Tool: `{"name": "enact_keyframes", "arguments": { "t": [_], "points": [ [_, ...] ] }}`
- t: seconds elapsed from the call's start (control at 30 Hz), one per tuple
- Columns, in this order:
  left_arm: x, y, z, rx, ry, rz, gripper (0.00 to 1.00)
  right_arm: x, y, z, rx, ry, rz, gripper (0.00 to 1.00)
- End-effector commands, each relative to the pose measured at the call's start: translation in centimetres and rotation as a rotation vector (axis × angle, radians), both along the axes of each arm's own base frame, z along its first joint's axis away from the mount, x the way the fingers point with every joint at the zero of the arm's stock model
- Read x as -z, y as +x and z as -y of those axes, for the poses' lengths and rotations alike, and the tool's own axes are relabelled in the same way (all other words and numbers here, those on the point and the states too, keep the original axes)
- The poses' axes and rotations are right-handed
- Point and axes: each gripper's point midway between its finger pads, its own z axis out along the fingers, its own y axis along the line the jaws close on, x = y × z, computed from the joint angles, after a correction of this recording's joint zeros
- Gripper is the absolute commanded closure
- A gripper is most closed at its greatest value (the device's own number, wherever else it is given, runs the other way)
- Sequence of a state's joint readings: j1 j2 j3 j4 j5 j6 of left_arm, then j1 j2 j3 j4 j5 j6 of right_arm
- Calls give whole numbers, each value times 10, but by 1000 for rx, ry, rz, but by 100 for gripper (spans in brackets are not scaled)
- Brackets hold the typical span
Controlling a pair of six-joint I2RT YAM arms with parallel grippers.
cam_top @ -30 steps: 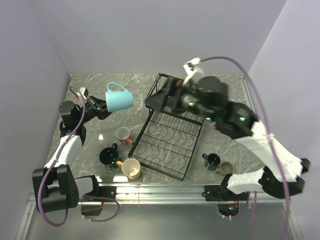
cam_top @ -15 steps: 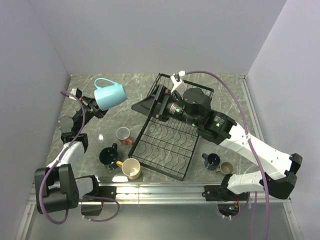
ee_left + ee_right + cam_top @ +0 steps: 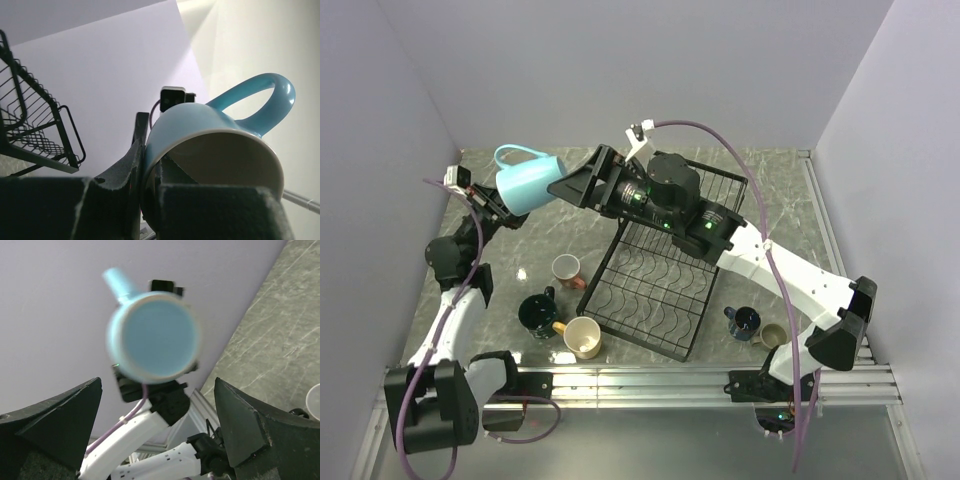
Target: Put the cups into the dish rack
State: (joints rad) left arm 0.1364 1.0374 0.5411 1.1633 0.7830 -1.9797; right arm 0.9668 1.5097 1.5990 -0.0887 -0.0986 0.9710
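A: Left fingers (image 3: pixel 131 167) clamp the rim of the light blue mug (image 3: pixel 525 180), aloft, left of the dish rack (image 3: pixel 655 300).
B: Right fingers (image 3: pixel 55 415) wide open, empty, facing its base. Right arm (image 3: pixel 740 240) crosses the rack's basket.

light blue mug (image 3: pixel 527 183): glossy glazed ceramic | dish rack (image 3: pixel 655 290): black matt coated wire | surface (image 3: pixel 535 240): grey veined stone-look, smooth, faint sheen

Left fingers (image 3: pixel 501 207) clamp the light blue mug (image 3: pixel 530 182) by its rim, aloft over the bench's (image 3: pixel 785 185) far-left corner; right fingers (image 3: pixel 570 185) sit just beside its base; the dish rack (image 3: pixel 660 285) stands mid-bench; pink mug (image 3: pixel 566 268), teal mug (image 3: pixel 536 313) and cream mug (image 3: pixel 583 337) lie left of it.
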Motion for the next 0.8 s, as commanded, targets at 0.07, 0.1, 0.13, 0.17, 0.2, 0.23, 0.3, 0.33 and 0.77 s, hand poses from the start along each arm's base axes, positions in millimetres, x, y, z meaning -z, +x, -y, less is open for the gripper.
{"name": "enact_keyframes", "arguments": {
  "t": [0.07,0.1,0.13,0.17,0.2,0.23,0.3,0.33,0.77],
  "points": [
    [-56,-24,-3,58,-130,1,99,-45,3,14,31,110,99,0],
    [-55,-22,-3,51,-128,-14,99,-50,2,14,22,136,108,0],
    [-55,-21,-3,48,-126,-16,99,-54,1,14,15,148,112,0],
    [-56,-20,-4,42,-130,-17,99,-55,1,10,0,154,123,0],
    [-56,-19,-5,40,-134,-20,99,-66,-2,10,-10,170,155,0],
    [-57,-19,-5,40,-144,-23,99,-67,-3,5,-27,168,162,0],
    [-59,-16,-7,38,-160,-34,99,-75,-4,2,-39,178,186,0],
    [-60,-16,-8,36,-163,-36,100,-77,-3,1,-35,179,192,0],
    [-73,-6,-12,28,-258,-142,100,-83,18,-22,-17,181,258,0]
  ]
}}
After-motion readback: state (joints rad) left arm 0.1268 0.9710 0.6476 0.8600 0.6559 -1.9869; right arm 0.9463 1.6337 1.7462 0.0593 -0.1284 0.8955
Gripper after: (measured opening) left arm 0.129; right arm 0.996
